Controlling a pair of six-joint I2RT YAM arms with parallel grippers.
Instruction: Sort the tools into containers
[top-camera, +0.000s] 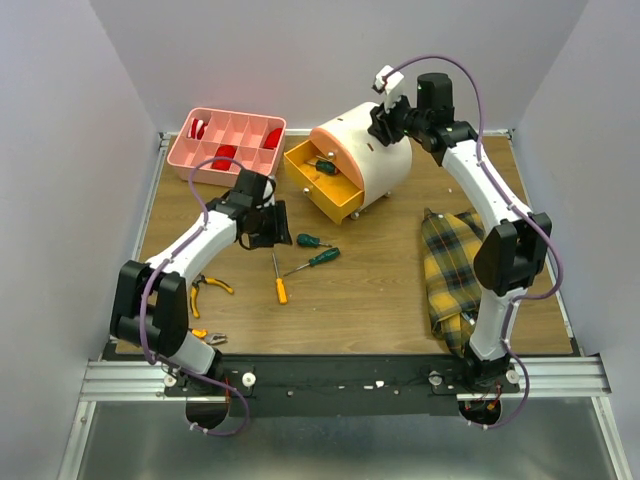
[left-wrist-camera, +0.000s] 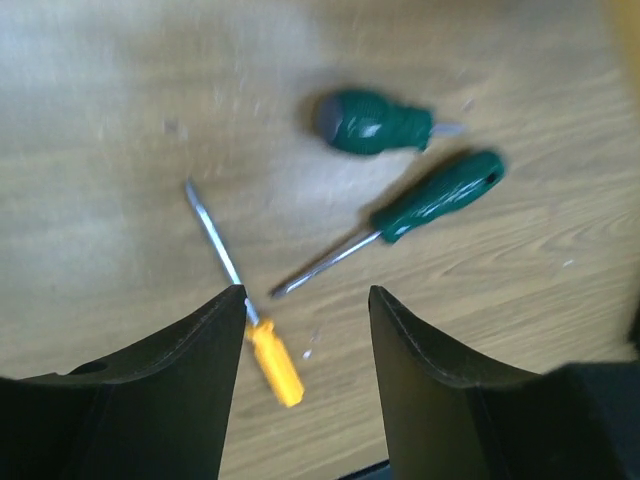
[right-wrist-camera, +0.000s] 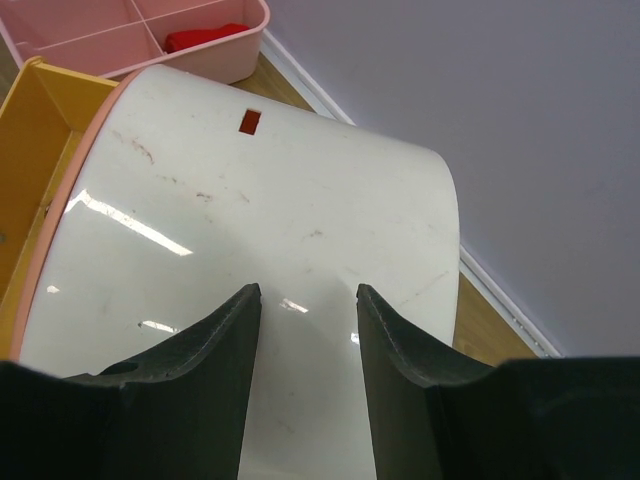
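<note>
The pink compartment tray sits at the back left and holds red pieces. The cream drawer unit stands beside it, with a yellow drawer pulled out and a green screwdriver inside. On the table lie a stubby green screwdriver, a long green screwdriver and a yellow-handled screwdriver. My left gripper is open and empty above the table, just left of them. My right gripper is open and empty, close over the unit's rounded top.
Yellow-handled pliers and a small orange-handled tool lie near the left arm's base. A yellow plaid cloth lies at the right by the right arm. The pink tray's corner shows in the right wrist view. Grey walls enclose the table.
</note>
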